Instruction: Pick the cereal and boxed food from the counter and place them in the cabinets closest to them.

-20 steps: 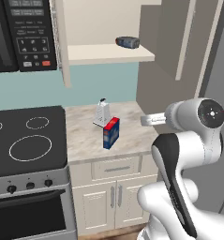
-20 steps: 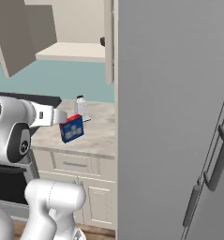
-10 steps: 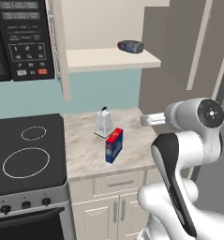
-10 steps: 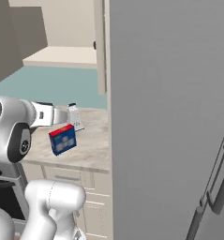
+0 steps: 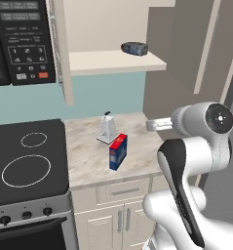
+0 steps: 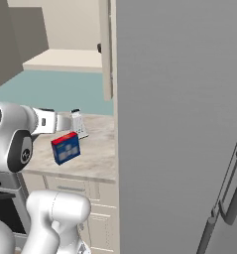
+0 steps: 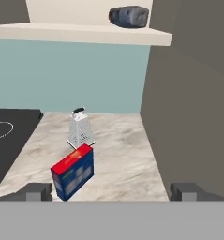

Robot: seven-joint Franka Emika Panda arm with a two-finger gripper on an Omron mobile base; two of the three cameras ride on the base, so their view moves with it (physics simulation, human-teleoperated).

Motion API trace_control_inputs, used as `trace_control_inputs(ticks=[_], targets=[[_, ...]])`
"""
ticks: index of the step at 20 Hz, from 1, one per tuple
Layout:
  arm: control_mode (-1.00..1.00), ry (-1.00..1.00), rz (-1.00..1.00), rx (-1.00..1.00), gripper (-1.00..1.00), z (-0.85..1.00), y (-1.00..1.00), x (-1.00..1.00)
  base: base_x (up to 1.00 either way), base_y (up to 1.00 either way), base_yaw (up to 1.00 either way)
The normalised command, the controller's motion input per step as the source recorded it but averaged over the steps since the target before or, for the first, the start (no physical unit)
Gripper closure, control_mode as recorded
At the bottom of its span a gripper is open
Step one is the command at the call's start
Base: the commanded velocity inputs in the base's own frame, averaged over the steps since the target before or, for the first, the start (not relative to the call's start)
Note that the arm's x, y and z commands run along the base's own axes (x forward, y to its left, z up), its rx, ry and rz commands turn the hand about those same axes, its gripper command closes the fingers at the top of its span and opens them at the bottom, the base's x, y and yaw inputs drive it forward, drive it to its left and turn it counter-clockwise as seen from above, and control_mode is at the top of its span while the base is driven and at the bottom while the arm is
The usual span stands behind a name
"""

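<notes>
The base has driven closer, so the boxed food point(image 7: 73, 172) now stands nearer, upright on the worktop point(image 7: 123, 154) just in front of the grater point(image 7: 80, 127). The hand point(image 7: 111, 191) hangs released, fingers wide apart, holding nothing. The open cabinet point(image 7: 76, 32) above looks within easier reach.

One boxed food point(image 5: 118, 152) standing on the counter point(image 5: 88, 156), one metal grater point(image 5: 107, 128) just behind it, one dark rounded canister point(image 5: 134, 48) on the single open cabinet shelf point(image 5: 113, 62), one microwave point(image 5: 20, 41) far left, one black stove top point(image 5: 25, 161) with three visible burner rings
</notes>
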Motion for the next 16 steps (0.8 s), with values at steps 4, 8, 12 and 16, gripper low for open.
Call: trace_control_inputs(ticks=[4,8,12,16], targets=[[-1.00,0.00,0.00,0.00,-1.00,0.00,0.00,0.00,0.00,0.00,0.00],[-1.00,0.00,0.00,0.00,-1.00,-0.04,0.24,0.00,0.00,0.00,0.00],[-1.00,0.00,0.00,0.01,-1.00,-0.04,0.24,0.02,0.00,0.00,0.00],[-1.00,0.00,0.00,0.01,-1.00,0.00,0.13,0.02,0.00,0.00,0.00]])
